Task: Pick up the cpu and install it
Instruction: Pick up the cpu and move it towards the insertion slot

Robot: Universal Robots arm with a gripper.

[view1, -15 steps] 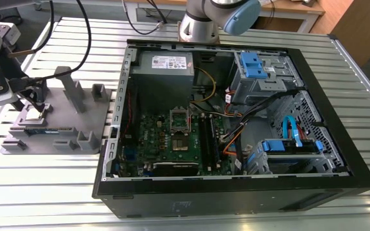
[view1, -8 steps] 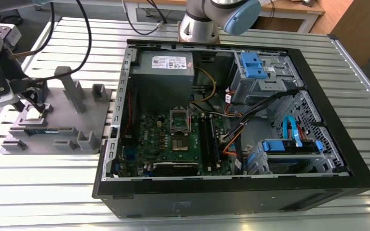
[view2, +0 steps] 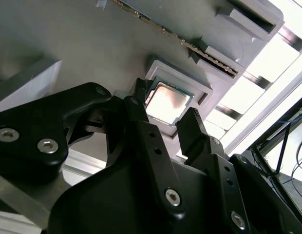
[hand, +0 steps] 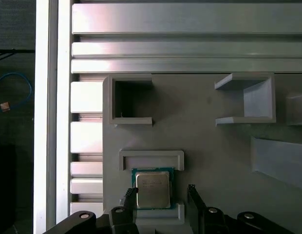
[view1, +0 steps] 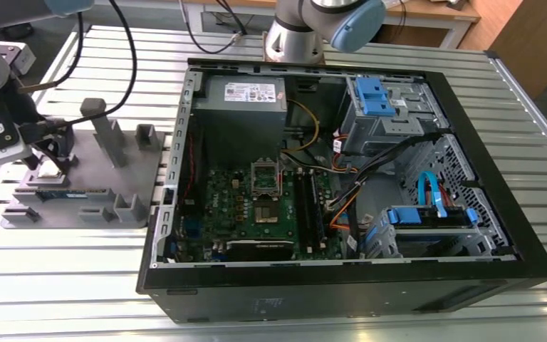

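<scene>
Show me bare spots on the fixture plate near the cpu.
Free: the flat fixture plate between the cpu and the two open brackets. Crowded: right around the cpu, where the open fingers flank it.

Your open black computer case (view1: 350, 288) sits beside a grey plastic fixture plate (view1: 88, 171) on a slatted aluminium table (view1: 55, 278).

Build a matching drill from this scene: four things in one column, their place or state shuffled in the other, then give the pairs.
1 cpu
2 gripper
3 memory stick
4 computer case

A side open, motherboard showing
B seated in a square pocket
C open, one finger on either side of the chip
D long and narrow, on the grey fixture

Pairs: 1-B, 2-C, 3-D, 4-A
</scene>
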